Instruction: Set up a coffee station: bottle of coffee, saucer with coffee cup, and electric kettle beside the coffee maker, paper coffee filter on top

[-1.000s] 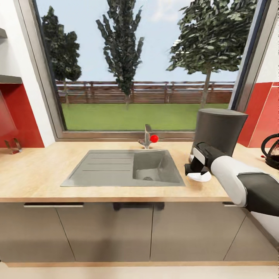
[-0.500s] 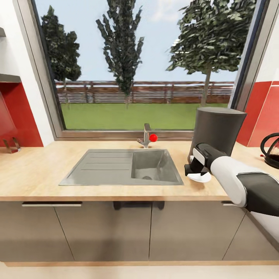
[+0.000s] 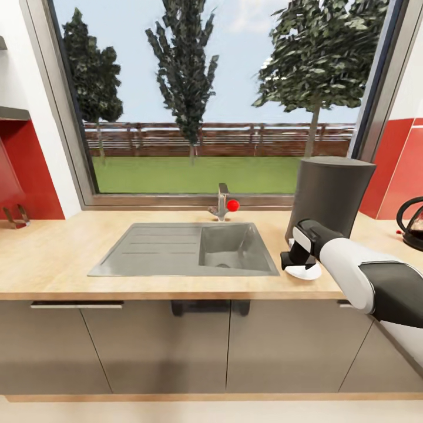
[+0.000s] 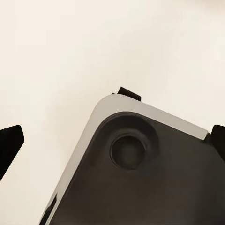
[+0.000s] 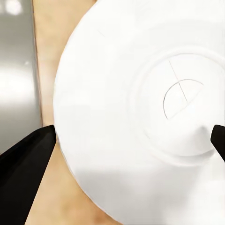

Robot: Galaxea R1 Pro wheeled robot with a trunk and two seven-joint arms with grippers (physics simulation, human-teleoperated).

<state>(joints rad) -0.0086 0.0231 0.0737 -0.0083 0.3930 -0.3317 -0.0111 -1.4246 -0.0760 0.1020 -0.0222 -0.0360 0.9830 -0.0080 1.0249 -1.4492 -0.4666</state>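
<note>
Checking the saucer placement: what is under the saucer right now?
The saucer sits over the beige countertop, between the sink and the coffee maker. The right tool covers part of it, so whether it rests flat cannot be seen.

Dark grey rounded-corner panel with pale edge and a round recess, over a plain cream floor. Black end effector fingertips at either edge, apart.

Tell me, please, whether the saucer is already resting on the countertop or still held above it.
Cannot tell. The saucer is low over the countertop under the right gripper, whose fingers straddle it; contact with the wood is hidden.
</note>
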